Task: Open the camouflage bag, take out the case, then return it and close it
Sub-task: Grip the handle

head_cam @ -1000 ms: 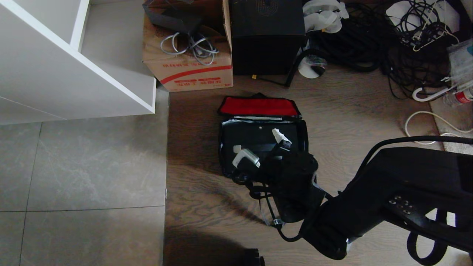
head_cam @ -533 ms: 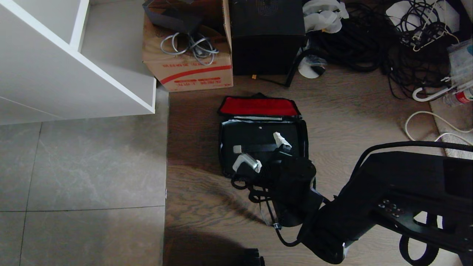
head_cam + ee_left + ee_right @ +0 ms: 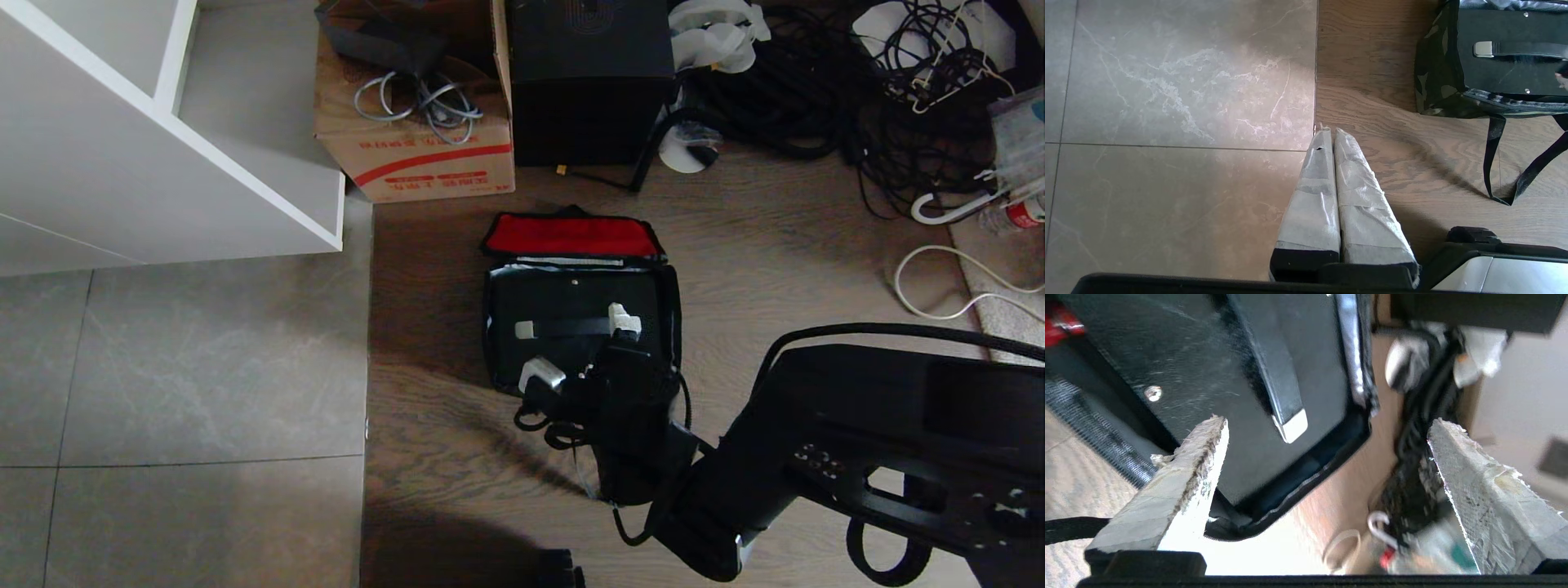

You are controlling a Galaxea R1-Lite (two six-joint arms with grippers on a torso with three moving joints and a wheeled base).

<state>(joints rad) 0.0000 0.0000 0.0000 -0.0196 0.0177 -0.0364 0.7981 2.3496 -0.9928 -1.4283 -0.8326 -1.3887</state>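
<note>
Wood floor, frame centre: camouflage bag (image 3: 671,294) unzipped, case (image 3: 571,306) inside. My right pincer (image 3: 584,347) spread wide above it; I'd straddle the case handle (image 3: 567,328) squarely before closing.

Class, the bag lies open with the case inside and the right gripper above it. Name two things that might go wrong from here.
1. The right gripper hangs open over the case, near its handle; closing off-centre could miss the handle or let the case slip.
2. The bag has loose straps trailing on the floor beside the arm; they could snag as the case is lifted.
The left gripper is parked, shut.
</note>
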